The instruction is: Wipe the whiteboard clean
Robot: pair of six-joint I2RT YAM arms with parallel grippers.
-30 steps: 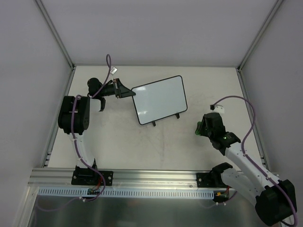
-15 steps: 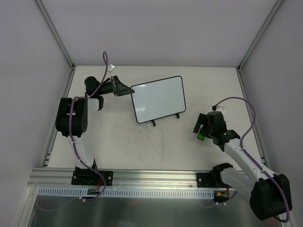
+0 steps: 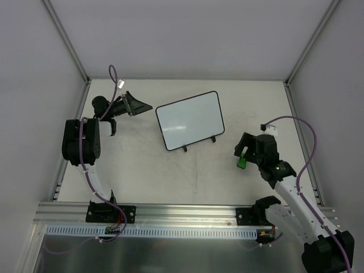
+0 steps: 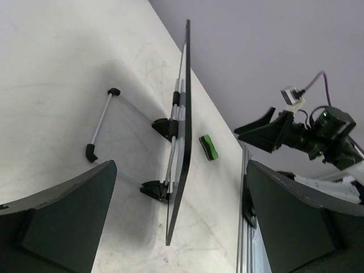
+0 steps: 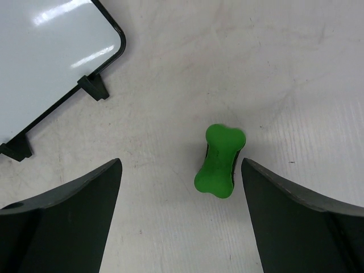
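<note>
The whiteboard (image 3: 190, 120) is stood on its feet toward the far middle of the table (image 3: 170, 176), the left gripper (image 3: 139, 105) is held just to its left, and the eraser (image 3: 242, 161) is laid apart at its near right, beneath the right gripper (image 3: 244, 150).

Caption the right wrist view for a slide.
Open right gripper hovers above the green bone-shaped eraser lying on the table, with a corner of the whiteboard at upper left.
</note>
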